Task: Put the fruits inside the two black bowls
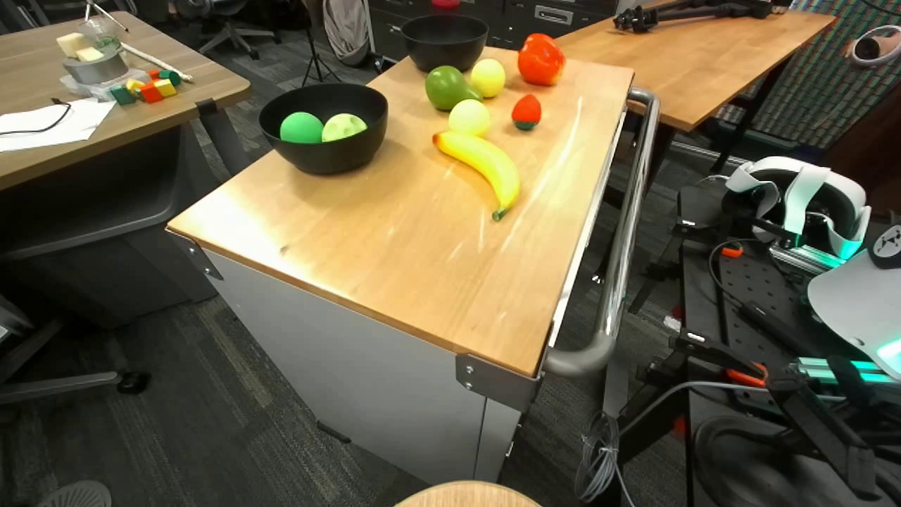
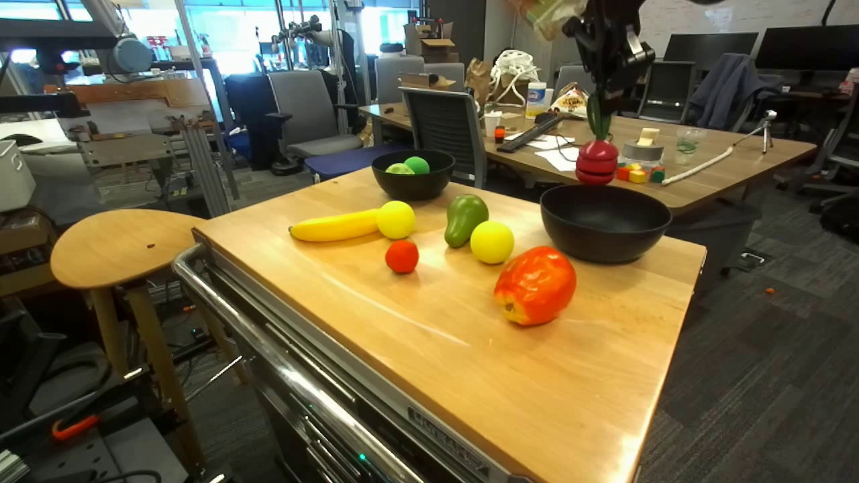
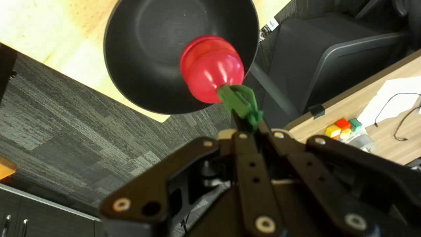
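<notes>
Fingers (image 3: 246, 144) grasp the green leaves (image 3: 239, 104) of a red toy fruit (image 2: 596, 162) that hangs beneath them above 1 black bowl (image 2: 597, 241); farther from the fingers, the other bowl (image 1: 327, 158) holds 2 green balls (image 1: 301, 127).

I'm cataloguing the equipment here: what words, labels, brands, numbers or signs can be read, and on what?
"ULTRAHD", probably: blurred lettering on the nameplate of the wooden-topped cart.
White canister: label too small and blurred to read.
White label in the wrist view: print too small.
Whiteboard: marks too faint to read.
Round dark badge: pale symbol, no readable word.
</notes>
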